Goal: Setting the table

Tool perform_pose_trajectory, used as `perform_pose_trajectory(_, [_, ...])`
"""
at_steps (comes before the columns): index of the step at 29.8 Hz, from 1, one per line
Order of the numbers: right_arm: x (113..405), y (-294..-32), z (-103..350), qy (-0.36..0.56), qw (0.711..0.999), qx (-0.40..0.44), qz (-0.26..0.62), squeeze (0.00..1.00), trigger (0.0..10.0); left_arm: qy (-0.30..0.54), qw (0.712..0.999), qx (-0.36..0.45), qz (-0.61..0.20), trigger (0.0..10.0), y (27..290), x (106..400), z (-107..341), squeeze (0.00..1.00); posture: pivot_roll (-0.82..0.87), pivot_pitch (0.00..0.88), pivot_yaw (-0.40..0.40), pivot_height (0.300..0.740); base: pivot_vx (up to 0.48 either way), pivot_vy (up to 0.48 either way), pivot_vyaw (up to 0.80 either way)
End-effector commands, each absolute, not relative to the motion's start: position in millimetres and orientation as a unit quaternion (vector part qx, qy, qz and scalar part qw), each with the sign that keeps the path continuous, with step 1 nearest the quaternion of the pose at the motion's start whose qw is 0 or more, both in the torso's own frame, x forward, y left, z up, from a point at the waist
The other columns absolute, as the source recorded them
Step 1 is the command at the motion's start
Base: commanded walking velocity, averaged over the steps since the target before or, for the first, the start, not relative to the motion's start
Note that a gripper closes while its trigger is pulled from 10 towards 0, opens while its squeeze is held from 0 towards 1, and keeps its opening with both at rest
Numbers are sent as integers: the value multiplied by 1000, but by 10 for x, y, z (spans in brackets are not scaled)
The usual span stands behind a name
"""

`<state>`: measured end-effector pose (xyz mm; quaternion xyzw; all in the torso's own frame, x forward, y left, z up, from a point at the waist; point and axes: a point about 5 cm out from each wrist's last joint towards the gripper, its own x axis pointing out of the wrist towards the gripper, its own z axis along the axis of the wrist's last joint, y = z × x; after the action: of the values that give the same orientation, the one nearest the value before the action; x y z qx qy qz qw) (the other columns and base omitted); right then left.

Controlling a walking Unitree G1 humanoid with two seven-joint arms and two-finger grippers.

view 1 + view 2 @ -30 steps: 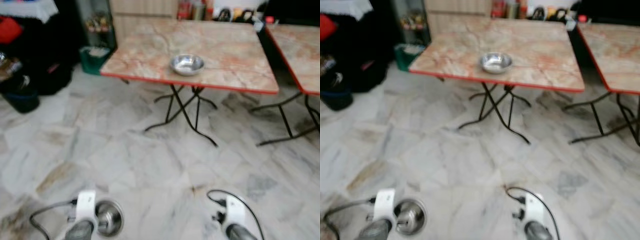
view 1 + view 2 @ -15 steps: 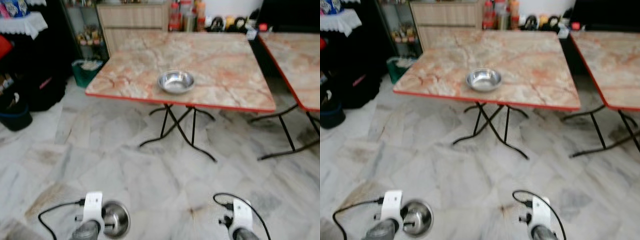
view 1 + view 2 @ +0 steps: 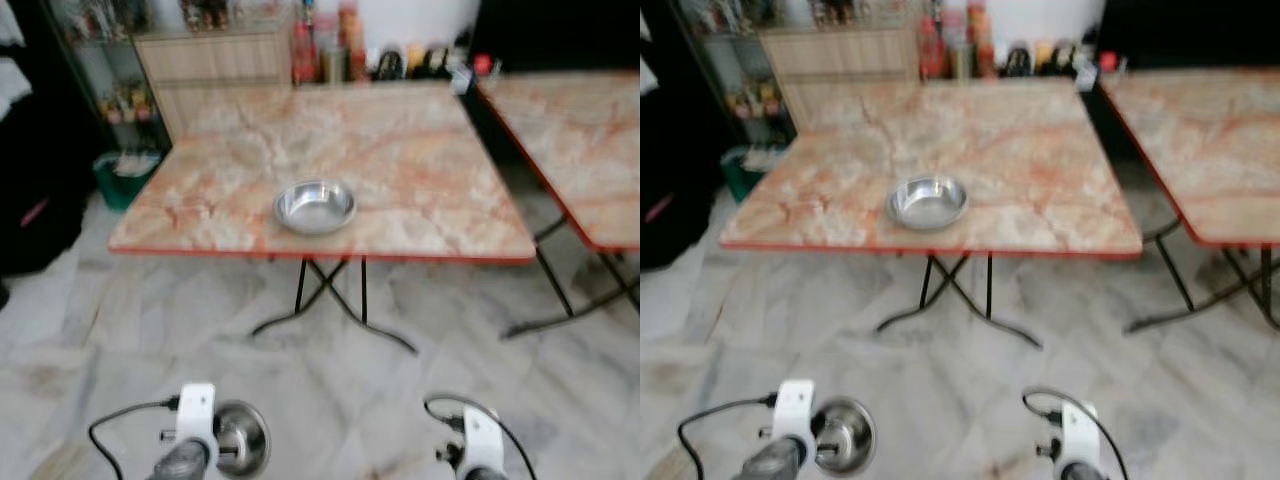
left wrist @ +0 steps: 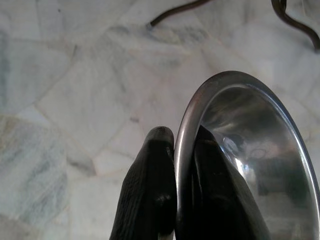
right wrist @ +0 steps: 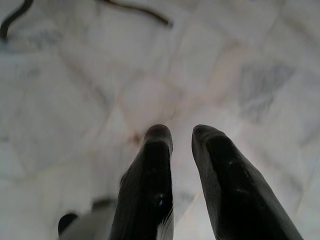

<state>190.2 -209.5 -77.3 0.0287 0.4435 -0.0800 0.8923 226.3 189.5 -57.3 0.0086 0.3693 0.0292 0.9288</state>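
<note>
1. Left end effector (image 4: 176,150): low at the robot's left, above the floor, fingers clenched on the rim of a carried steel bowl (image 4: 250,160), one finger outside the wall and one inside. The bowl hangs tilted, its hollow turned mostly up.

2. Right end effector (image 5: 182,145): low at the robot's right, fingers parted, nothing between them, only marble floor (image 5: 75,100) beneath.

3. Step in hand, as judged: carrying the bowl to the table; the robot stands short of it, so the placing is not yet begun.

4. Floor stretch between robot and table: pale marble tiles, nothing lying on them. The table's crossed black legs (image 3: 330,300) splay forward under the near edge and could catch a foot on a close approach.

5. Table (image 3: 420,200): marbled pink top with red edging, square on to the robot. A second steel bowl (image 3: 314,206) rests upright near the front edge, slightly left of centre.

6. Next move calls for, as judged: closing to the near edge, raising the left arm above the top, turning the bowl level, and setting it apart from the bowl already there.

7. Neighbouring table (image 3: 590,150): to the right, separated by a narrow gap.

8. Far ground: wooden cabinet (image 3: 215,65) with bottles (image 3: 320,50) beyond it; green bin (image 3: 125,175) at the far left.
</note>
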Motion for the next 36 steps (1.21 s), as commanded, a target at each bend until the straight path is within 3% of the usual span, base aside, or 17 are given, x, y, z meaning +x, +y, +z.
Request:
perform_pose_trajectory(1, [1922,-1995,-780,442,893,37,-71,0,10000,375,926,27,32,10000,2003,2231,-577,0,3,0,25,736,0,0,0])
perform_pose_trajectory(30, [2004,-2014,-737,435,896,48,-78,0,10000,352,934,17,50,10000,2003,2371,-485,0,11,92,17,736,0,0,-54])
perform_pose_trajectory(36, [2017,-2020,-728,432,898,41,-76,0,10000,352,934,17,54,10000,2012,2374,-482,0,14,101,16,736,264,0,-100])
